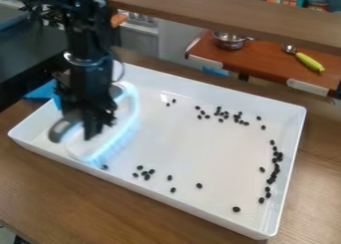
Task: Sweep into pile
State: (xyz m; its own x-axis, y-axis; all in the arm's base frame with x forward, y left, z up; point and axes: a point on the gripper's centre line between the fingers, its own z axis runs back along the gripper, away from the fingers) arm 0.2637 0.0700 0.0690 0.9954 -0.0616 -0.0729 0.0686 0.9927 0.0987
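Inside the tray (pixel 200 148) are black beans (pixel 199 185) and a brush (pixel 128 122).

The brush (pixel 124 119) sits in the jaws of the gripper (pixel 98 129), over the left part of the tray (pixel 200 215), which rests on the table (pixel 100 198). Right of the jaws, beans (pixel 199 185) lie in the tray, some farther back, some nearer the front, others along the right wall. Well behind and right, a shelf (pixel 266 59) bears a pot (pixel 230 41), with a spoon (pixel 309 61) to its right.
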